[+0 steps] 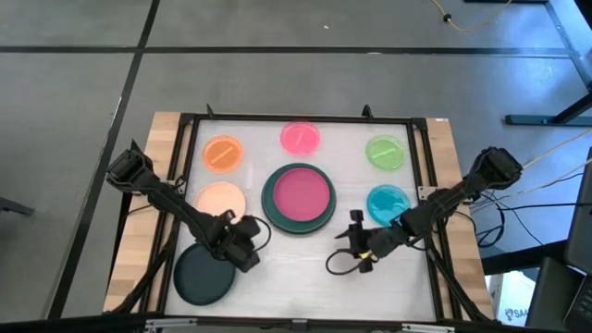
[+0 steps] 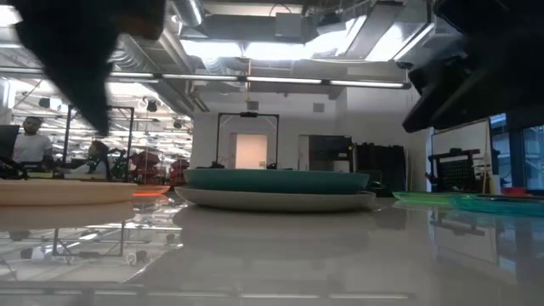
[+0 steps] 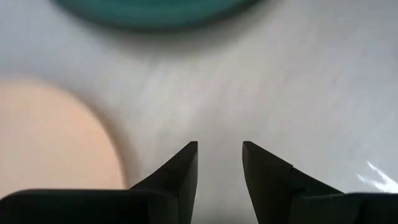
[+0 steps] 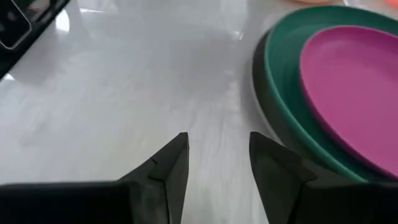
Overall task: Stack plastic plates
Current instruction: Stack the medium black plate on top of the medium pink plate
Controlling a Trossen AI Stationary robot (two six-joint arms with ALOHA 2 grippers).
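Note:
A magenta plate [image 1: 299, 193] lies in a dark green plate [image 1: 274, 211], which rests on a grey plate [image 2: 276, 201] at the table's middle. Peach [image 1: 220, 198] and black [image 1: 203, 276] plates lie flat at the left. A cyan plate [image 1: 388, 203] lies at the right. Small orange [image 1: 222, 153], pink [image 1: 301, 138] and light green [image 1: 386, 153] plates lie along the far side. My left gripper [image 1: 252, 226] [image 3: 220, 149] is open and empty between the peach plate and the stack. My right gripper [image 1: 344, 242] [image 4: 219, 142] is open and empty, near-right of the stack.
A black frame [image 1: 305, 117] runs around the white table top, with wooden strips [image 1: 162, 185] outside it. Bare table shows along the near edge between the black plate and my right gripper. People sit in the room behind [image 2: 34, 140].

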